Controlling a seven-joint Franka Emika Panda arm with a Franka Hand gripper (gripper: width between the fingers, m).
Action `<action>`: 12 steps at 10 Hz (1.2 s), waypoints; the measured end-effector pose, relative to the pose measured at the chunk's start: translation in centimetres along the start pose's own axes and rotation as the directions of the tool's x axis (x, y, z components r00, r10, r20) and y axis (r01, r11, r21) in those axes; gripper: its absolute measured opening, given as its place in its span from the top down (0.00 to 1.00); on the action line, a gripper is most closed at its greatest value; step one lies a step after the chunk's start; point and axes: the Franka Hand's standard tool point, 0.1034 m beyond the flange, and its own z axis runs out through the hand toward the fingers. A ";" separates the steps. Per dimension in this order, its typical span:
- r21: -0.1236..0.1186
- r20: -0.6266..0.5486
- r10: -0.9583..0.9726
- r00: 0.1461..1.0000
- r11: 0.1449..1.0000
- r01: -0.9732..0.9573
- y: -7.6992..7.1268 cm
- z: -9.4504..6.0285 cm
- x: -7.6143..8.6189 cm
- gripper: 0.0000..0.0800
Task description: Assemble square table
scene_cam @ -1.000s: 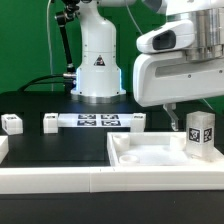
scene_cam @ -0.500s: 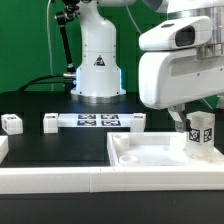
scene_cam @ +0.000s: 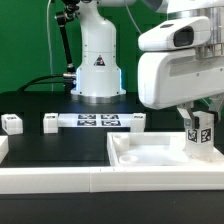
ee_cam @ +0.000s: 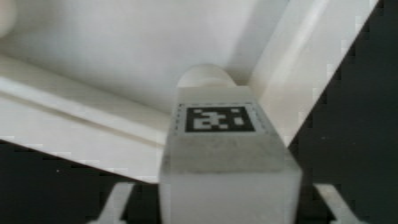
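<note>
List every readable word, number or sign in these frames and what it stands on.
Words or numbers: none can be read.
Triangle sign on the arm's base: too small to make out.
Black-and-white square tags on the leg and the marker board: patterns only, no text.

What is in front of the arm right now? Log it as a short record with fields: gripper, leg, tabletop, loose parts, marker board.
gripper: lowered over the leg, one finger on each side; contact not clear
leg: white peg with a tag, upright at the tabletop's near corner, on the exterior view's right
tabletop: white tray, rim up, flat on the black table
loose parts: small white tagged piece on the exterior view's left, a second one beside it
marker board: flat, behind the tabletop
</note>
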 end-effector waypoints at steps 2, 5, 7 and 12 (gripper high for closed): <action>0.000 0.000 0.110 0.994 0.994 -0.110 0.1 0.0 0.0 0.64; 0.005 -0.002 0.385 0.923 0.923 -0.385 0.3 0.0 -0.1 0.64; 0.001 -0.002 0.613 0.790 0.790 -0.613 0.3 0.1 -0.3 0.64; 0.000 -0.023 0.905 0.426 0.426 -0.905 0.6 0.2 -0.2 0.64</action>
